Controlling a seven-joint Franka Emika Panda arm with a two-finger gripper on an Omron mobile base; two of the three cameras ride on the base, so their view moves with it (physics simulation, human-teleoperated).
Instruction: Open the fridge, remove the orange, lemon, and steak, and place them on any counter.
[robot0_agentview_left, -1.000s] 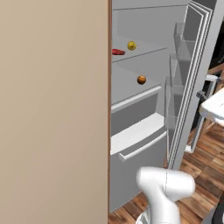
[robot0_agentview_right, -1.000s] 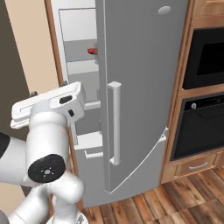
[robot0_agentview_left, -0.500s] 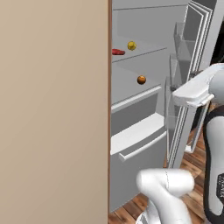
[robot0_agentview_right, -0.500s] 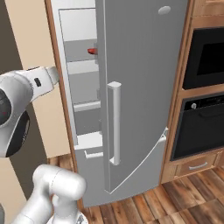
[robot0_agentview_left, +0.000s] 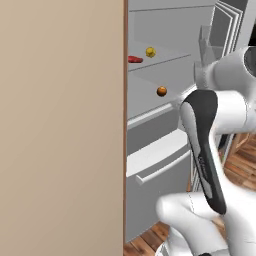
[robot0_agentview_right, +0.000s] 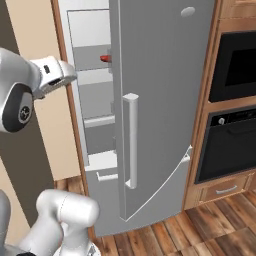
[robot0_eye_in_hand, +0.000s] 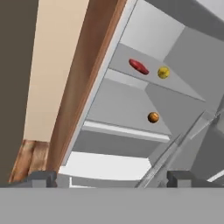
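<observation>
Kitchen walls of brown wood framed the fridge (robot0_agentview_right: 165, 100), whose door stood swung open with its bar handle facing the right base camera, so the opening step looked done and none of the three foods had yet been taken out.

On the upper grey shelf lay the steak (robot0_eye_in_hand: 138, 66) with the lemon (robot0_eye_in_hand: 163, 72) just beside it, apart and not touching. The orange (robot0_eye_in_hand: 153, 117) sat alone on the shelf below, nearer the front edge. The left base view showed the same layout: steak (robot0_agentview_left: 134, 59) and lemon (robot0_agentview_left: 150, 51) above, orange (robot0_agentview_left: 161, 91) beneath.

The two fruits would probably be light, firm and round, so they could roll on the smooth shelf if nudged; the surest hold seemed to be across the widest part, fingers level on either side. The orange looked the easiest first pick, being lowest and closest to the shelf front. The steak appeared flat, low and likely soft and a little slick; gripping it across its short width, with the fingers reaching right down to the shelf, seemed best, and a shallow pinch might slip off.

In the hand view the fingers (robot0_eye_in_hand: 112, 178) stood spread wide, their dark tips at the bottom corners, with nothing between them and well short of all three items. Below the shelves, the wide bottom drawer (robot0_agentview_left: 160, 160) was shut. To the right of the fridge was a black oven (robot0_agentview_right: 235, 115) set in wooden cabinets (robot0_agentview_right: 240, 10), above a plank floor (robot0_agentview_right: 210, 230).
</observation>
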